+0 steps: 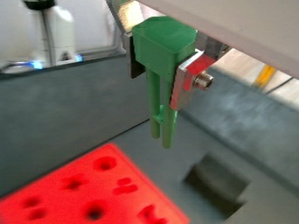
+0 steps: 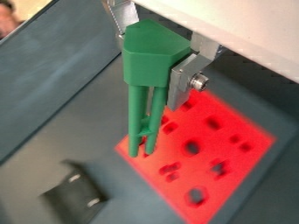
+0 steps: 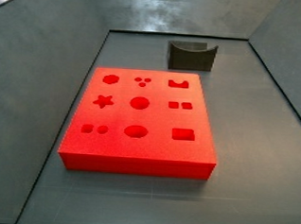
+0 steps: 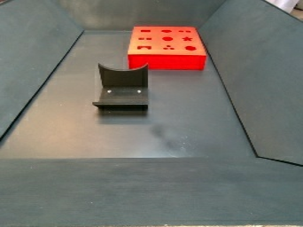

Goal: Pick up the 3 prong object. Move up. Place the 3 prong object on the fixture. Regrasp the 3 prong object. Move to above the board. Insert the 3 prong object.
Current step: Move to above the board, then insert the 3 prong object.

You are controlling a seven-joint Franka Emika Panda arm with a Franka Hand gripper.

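- The tool (image 2: 158, 66) is clamped on the head of the 3 prong object (image 2: 147, 96), prongs hanging down, high over the table (image 3: 261, 101) and out of both side views.
- The fixture (image 3: 191, 55) stands clear at about 1 o'clock of the board (image 3: 140, 118).
- Risk, as I judge it: the piece looks slightly tilted, so its prongs could miss the fixture's notch or the three small holes (image 3: 142, 82) and jam.

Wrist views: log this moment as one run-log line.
tool: shut on 3 prong object, prongs down | height: above board, not inserted | fixture: empty | side views: tool out of frame
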